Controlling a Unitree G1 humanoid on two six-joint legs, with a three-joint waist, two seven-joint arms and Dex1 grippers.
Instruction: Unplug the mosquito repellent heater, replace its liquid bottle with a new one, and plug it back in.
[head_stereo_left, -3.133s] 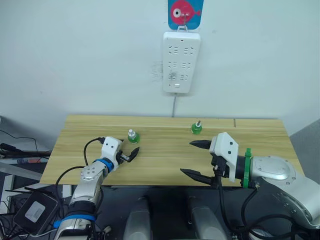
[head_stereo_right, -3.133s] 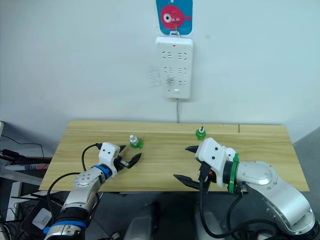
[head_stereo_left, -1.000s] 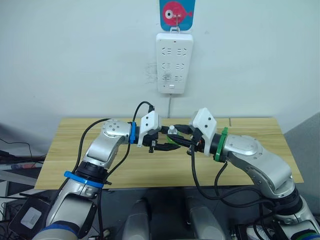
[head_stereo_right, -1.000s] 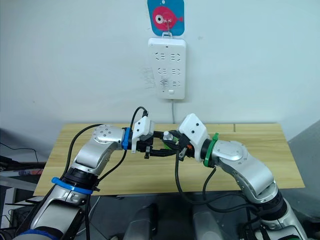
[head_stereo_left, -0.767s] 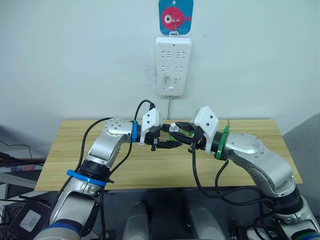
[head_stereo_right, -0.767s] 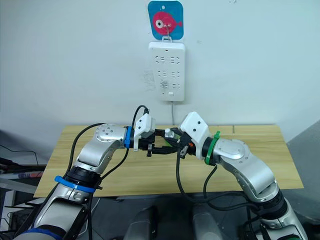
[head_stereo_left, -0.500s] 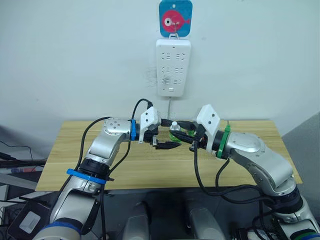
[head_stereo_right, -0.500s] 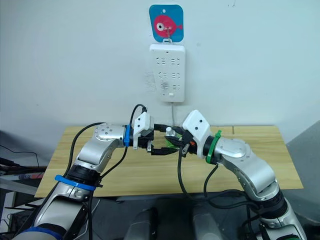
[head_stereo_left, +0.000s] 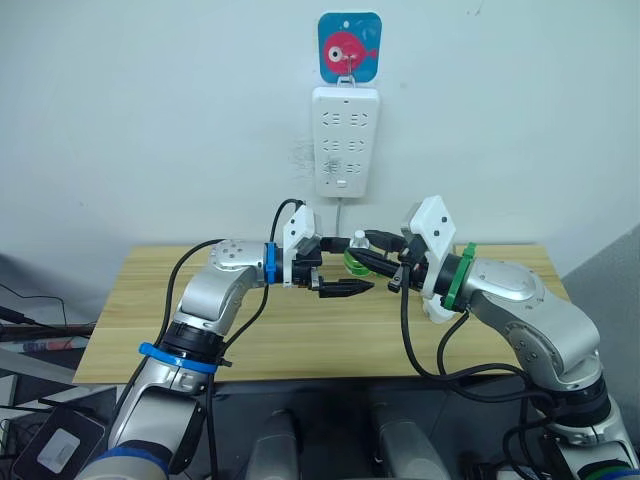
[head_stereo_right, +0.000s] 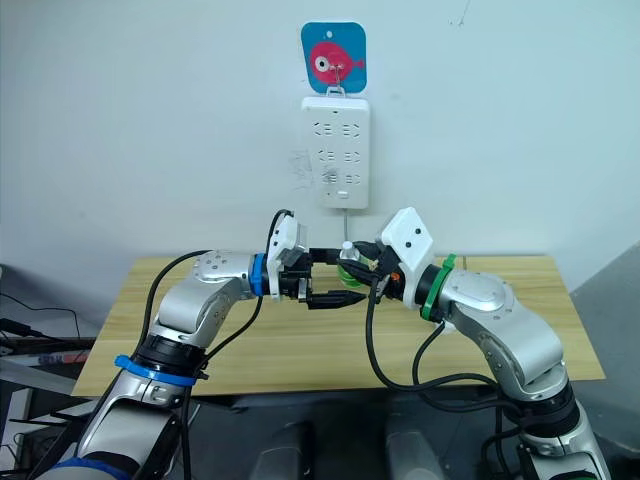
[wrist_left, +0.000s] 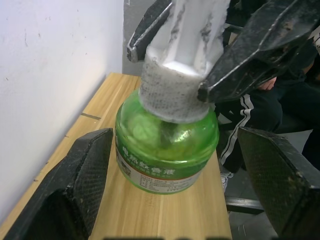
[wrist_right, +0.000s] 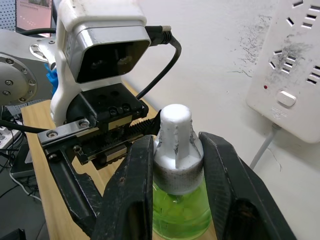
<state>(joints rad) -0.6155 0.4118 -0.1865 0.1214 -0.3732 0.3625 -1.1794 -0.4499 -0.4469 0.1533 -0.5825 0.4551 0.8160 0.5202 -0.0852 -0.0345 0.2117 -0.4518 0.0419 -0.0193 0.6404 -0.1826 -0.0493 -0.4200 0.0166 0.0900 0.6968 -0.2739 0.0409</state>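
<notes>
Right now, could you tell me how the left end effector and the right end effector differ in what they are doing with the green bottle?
The right end effector is shut on the green bottle's white cap, carrying it above the table; the left end effector holds nothing. The right's fingers press the cap; the left's fingers stand wide open on either side of the bottle's body, apart from it. Both have black fingers and face each other.

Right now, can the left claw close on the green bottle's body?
Probably yes: the left claw is open with its fingers either side of the green bottle, and the right claw grips only the white cap above.
</notes>
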